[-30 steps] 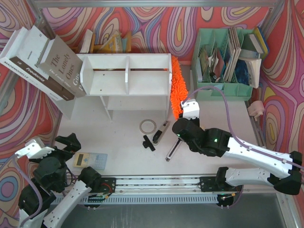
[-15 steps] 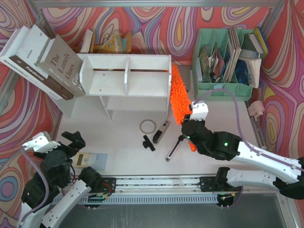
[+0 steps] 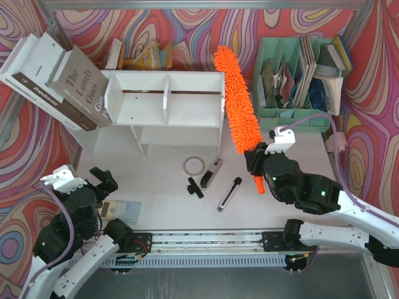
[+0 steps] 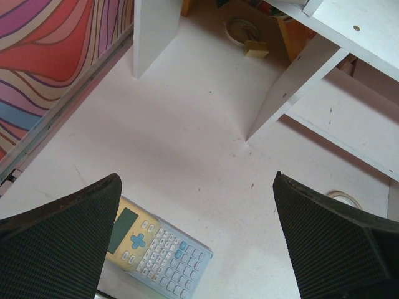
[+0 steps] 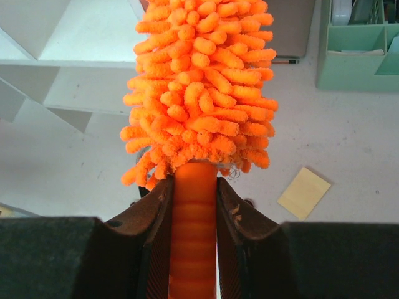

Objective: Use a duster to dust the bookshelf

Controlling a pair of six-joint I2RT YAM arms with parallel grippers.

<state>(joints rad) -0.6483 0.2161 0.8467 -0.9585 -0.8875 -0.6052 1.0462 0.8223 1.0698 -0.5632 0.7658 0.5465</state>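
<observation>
The white bookshelf (image 3: pixel 165 106) stands at the back centre; its lower parts show in the left wrist view (image 4: pixel 299 75) and its edge in the right wrist view (image 5: pixel 75 37). The fluffy orange duster (image 3: pixel 235 99) is lifted off the table and slants up past the shelf's right side panel. My right gripper (image 3: pixel 254 161) is shut on its orange handle (image 5: pixel 194 230), just below the fluffy head (image 5: pixel 202 81). My left gripper (image 3: pixel 103 187) is open and empty at the near left, above a calculator (image 4: pixel 156 246).
A mint-green file organizer (image 3: pixel 298 81) with papers stands at the back right. Books (image 3: pixel 53 81) lean at the back left. A tape ring (image 3: pixel 194 165), small black-and-silver tools (image 3: pixel 212 177) and a pen (image 3: pixel 229 194) lie on the table's middle. A yellow sticky note (image 5: pixel 303 192) lies near the duster.
My right gripper has raised the duster from beside the shelf's side panel, so its full fluffy head now shows. My left arm shifted slightly right.
</observation>
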